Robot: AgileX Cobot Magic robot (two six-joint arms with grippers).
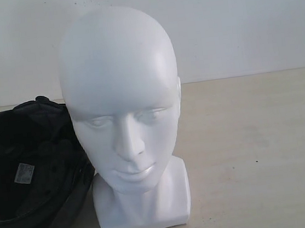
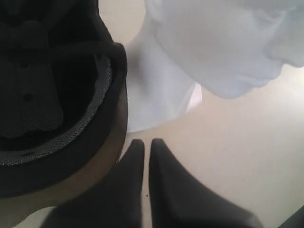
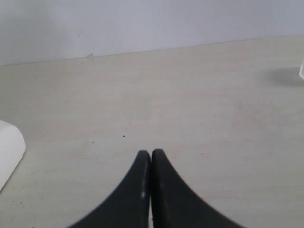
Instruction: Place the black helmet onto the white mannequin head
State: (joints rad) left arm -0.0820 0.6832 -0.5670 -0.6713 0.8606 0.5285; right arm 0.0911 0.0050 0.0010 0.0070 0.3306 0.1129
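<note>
I note one grey label [image 1: 24, 172] on the lining of the black helmet [image 1: 36, 155]; its print is too small to read. The left tool [image 2: 146, 148] is nearly closed, with only a thin slit at the tips, and holds nothing; it sits near the helmet rim. The right tool [image 3: 150, 157] is fully closed on nothing, over the surface [image 3: 199, 109]. The helmet lies opening-up on the surface, left of the white mannequin head [image 1: 122, 95] and just beside its base; contact cannot be confirmed. The exterior view cuts off the helmet's left and near parts
</note>
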